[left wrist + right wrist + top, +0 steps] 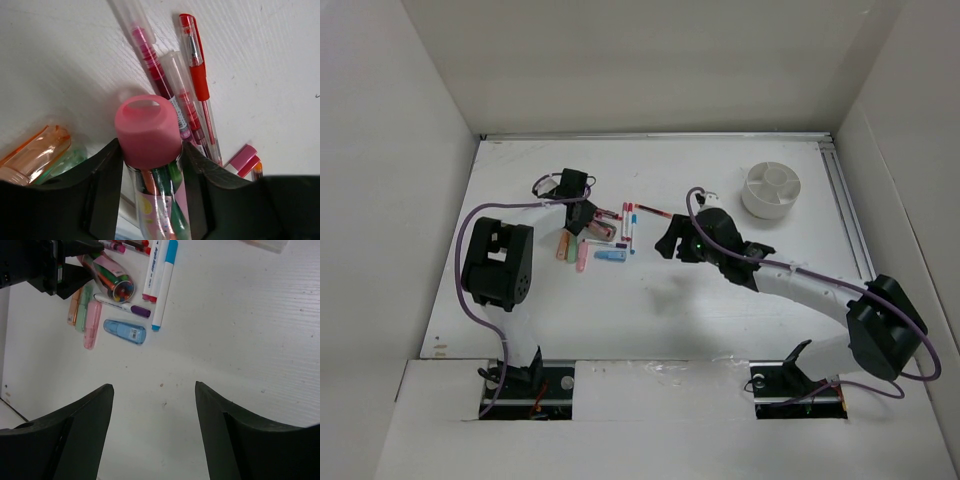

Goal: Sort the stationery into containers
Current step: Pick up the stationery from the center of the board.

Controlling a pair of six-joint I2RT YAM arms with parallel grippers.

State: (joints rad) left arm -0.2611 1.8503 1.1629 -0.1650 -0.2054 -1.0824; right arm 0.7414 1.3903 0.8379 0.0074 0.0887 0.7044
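The left hand [584, 214] is closed on a clear tube [148, 131] with a pink cap, its fingers [102, 180] pressing the sides just below the cap (coloured sticks show inside). The tube sits in the pile of stationery on the counter [240, 350], just beside the red pens [199, 82] and near an orange piece [35, 152]. The white tub [771, 190] stands well apart, at the far right. To do this step well, I judge the grip should be firm before lifting, since a round tube may slip or roll. It should then rise straight up so the neighbouring pens are not dragged. The right hand [152, 390] hangs wide, holding nothing, over the counter near the markers [159, 270].
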